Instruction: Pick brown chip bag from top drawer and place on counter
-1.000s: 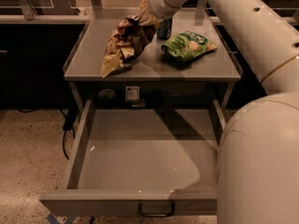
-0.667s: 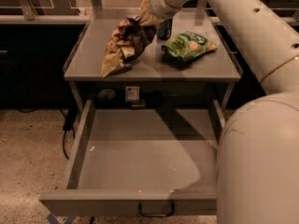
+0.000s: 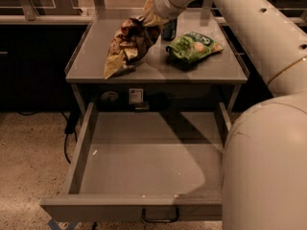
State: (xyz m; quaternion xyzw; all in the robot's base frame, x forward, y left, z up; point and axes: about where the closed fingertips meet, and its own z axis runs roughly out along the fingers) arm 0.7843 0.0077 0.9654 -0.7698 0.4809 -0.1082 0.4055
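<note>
Because the brown chip bag (image 3: 128,44) leans at a slant instead of lying flat, with its tan lower end touching the desk (image 3: 91,56) toward the front left and its upper end raised toward the back, it looks propped from above rather than resting on its own. The jaws sit at that raised end, over the back middle of the desk, and they are opening at the bag's crinkled top, though the pale wrist covers part of the grip. The arm (image 3: 249,28) reaches in from the right and upper side, which would explain why the bag hangs away from it toward the left. Below, the top drawer (image 3: 144,152) is pulled fully out with its wire handle (image 3: 160,218) at the front, and no bag shows on its floor, so the lift out of it seems done and only the release remains. Only 1 end of the bag bears on the desk, so I judge that once let go it will tip over to lie flat, probably toward the left front edge. A green chip bag (image 3: 193,46) lies flat just to the right, apart from the brown bag, and a dark can (image 3: 169,30) stands between them near the wrist, so any withdrawal calls for care there.
</note>
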